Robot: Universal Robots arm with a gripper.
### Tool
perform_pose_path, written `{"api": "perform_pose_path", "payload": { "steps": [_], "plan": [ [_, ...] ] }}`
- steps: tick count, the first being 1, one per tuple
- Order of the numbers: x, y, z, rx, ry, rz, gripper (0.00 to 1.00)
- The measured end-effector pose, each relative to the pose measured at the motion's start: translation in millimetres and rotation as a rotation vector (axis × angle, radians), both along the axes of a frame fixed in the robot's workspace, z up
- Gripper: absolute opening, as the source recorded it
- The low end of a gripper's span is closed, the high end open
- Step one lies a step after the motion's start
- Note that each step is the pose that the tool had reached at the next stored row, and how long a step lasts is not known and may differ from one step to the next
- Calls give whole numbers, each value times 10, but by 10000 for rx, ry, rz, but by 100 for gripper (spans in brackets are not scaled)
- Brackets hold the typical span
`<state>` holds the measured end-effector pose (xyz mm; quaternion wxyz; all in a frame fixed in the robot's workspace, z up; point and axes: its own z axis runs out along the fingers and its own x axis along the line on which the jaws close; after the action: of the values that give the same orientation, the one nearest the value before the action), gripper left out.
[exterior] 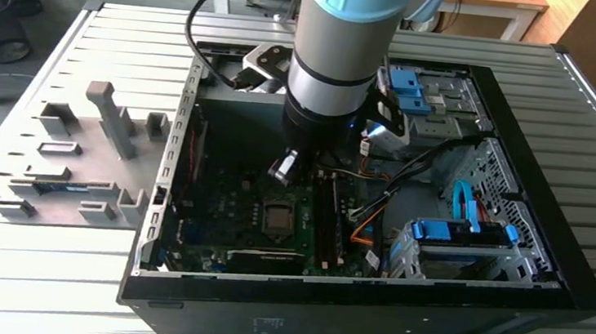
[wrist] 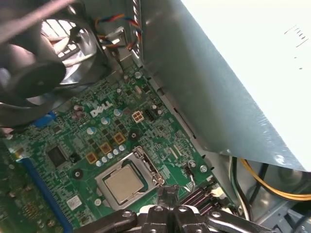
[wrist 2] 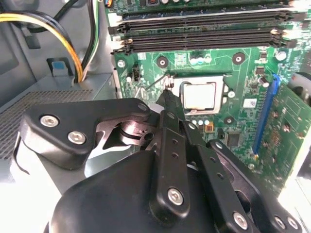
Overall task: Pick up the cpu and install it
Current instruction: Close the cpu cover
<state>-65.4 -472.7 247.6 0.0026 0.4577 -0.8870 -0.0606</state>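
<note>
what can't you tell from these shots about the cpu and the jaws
- Whether the cpu is latched in its socket: too small in the exterior view.

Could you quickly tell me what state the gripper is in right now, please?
Gripper: shut and holding nothing, its tips beside the socket frame; the cpu already sits in the socket on the motherboard.

cpu (wrist 2: 199, 95) | small silvery-grey square | lying flat, seated in motherboard socket (wrist: 125, 183) | frame down
</note>
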Motion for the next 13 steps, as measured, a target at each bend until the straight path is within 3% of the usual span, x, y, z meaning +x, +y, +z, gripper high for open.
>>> {"api": "perform_pose_path", "payload": {
  "steps": [2,5,10,13],
  "plan": [
    [-1,0,57,-2,1,39,10],
    [0,1,78,-53,-1,100,10],
    [7,2,80,-478,49,179,10],
    [35,18,79,-548,103,181,10]
  ]
}}
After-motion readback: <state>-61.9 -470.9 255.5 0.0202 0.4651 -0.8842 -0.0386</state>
